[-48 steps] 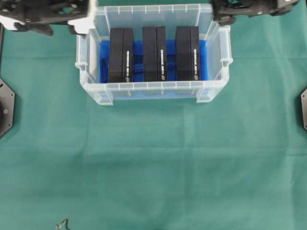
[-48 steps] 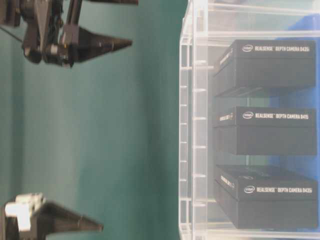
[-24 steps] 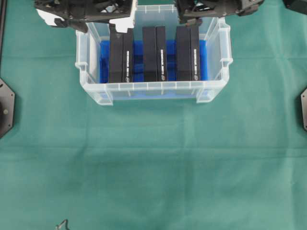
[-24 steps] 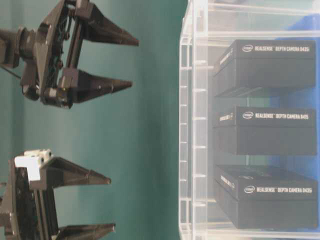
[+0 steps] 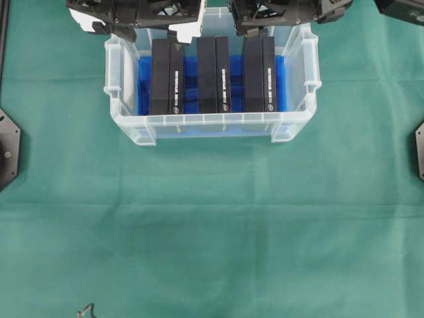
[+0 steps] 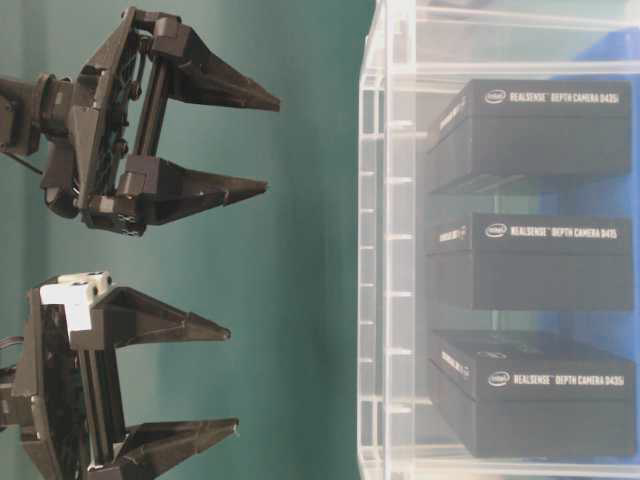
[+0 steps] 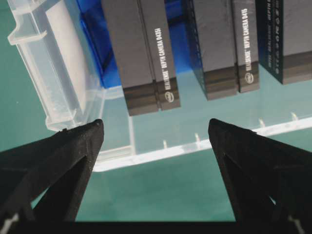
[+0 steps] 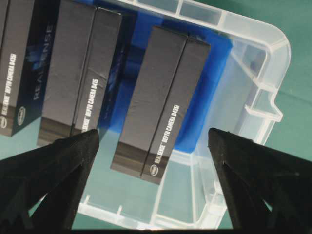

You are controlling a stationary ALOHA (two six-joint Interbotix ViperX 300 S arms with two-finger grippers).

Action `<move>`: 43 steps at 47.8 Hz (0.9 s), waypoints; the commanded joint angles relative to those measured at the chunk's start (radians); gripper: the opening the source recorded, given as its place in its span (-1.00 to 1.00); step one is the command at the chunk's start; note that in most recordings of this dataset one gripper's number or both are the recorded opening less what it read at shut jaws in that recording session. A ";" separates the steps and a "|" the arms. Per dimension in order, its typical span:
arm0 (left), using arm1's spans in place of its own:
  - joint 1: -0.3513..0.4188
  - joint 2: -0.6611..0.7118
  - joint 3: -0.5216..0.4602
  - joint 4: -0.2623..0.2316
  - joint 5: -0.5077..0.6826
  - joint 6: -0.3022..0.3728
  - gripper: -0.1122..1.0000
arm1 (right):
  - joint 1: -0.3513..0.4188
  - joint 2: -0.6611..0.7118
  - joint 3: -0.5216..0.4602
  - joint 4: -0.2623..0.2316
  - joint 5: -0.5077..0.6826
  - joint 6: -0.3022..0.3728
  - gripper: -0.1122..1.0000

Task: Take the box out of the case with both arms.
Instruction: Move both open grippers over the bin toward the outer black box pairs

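With both my white-tipped left gripper [image 6: 222, 380] and all-black right gripper [image 6: 270, 143] spread wide above the clear ribbed plastic case [image 5: 212, 120], an uneven descent could strike its rim or jam between the three black rectangular boxes [image 5: 213, 74] below them.

Three black boxes [image 5: 167, 76] [image 5: 214, 74] [image 5: 259, 73] were counted in one clear case [image 5: 212, 123]. Two grippers, left [image 5: 140, 14] and right [image 5: 283, 9], were seen at 12 o'clock.
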 commanded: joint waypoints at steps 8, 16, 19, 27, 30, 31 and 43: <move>-0.002 -0.012 -0.018 0.005 -0.006 0.002 0.85 | 0.003 -0.014 -0.025 0.005 -0.008 0.002 0.95; -0.002 -0.012 -0.015 0.005 -0.009 0.002 0.85 | 0.003 -0.012 -0.028 0.006 -0.009 0.002 0.95; -0.002 -0.012 -0.015 0.006 -0.011 0.002 0.85 | 0.003 -0.011 -0.029 0.006 -0.009 0.002 0.95; -0.002 -0.011 -0.014 0.006 -0.011 0.002 0.85 | 0.003 -0.009 -0.032 0.006 -0.009 0.002 0.95; -0.002 -0.012 -0.012 0.006 -0.011 0.002 0.85 | 0.003 -0.009 -0.032 0.006 -0.009 0.002 0.95; -0.002 -0.012 -0.012 0.006 -0.011 0.002 0.85 | 0.003 -0.008 -0.034 0.006 -0.009 0.002 0.95; -0.002 -0.012 -0.006 0.006 -0.011 0.000 0.85 | 0.005 -0.008 -0.035 0.006 -0.009 0.002 0.95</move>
